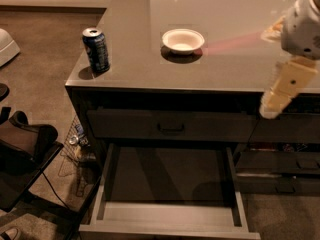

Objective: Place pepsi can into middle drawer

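Note:
The pepsi can (96, 49), dark blue with a silver top, stands upright near the front left corner of the grey counter top (235, 49). The middle drawer (170, 176) is pulled open below the counter, with a dark flat interior and nothing in it. My gripper (280, 96) hangs at the right edge of the view, over the counter's front right part and far to the right of the can. It holds nothing that I can see.
A white bowl (183, 40) sits mid-counter. A closed drawer front with a black bar handle (171, 128) lies above the open drawer. Narrower drawers (280, 164) are at the right. A black chair (25, 154) and a wire rack (75, 144) stand on the carpet at left.

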Action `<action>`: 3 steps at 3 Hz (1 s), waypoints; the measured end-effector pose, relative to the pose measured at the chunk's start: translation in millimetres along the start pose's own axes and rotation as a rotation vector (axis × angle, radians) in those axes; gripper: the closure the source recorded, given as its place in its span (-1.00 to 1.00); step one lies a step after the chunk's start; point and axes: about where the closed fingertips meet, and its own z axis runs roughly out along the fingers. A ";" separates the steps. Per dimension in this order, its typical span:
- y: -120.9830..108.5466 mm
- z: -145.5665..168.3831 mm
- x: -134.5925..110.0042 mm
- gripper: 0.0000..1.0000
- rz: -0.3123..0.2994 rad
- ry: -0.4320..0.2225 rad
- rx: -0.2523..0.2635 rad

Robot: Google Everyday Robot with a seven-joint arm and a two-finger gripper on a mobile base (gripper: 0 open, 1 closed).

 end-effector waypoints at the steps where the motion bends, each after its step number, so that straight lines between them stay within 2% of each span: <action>1: -42.0 7.9 -13.6 -1.00 0.017 -0.101 0.029; 2: -83.4 13.7 -34.5 -1.00 0.035 -0.248 0.061; 3: -108.6 21.5 -67.5 -1.00 0.089 -0.456 0.086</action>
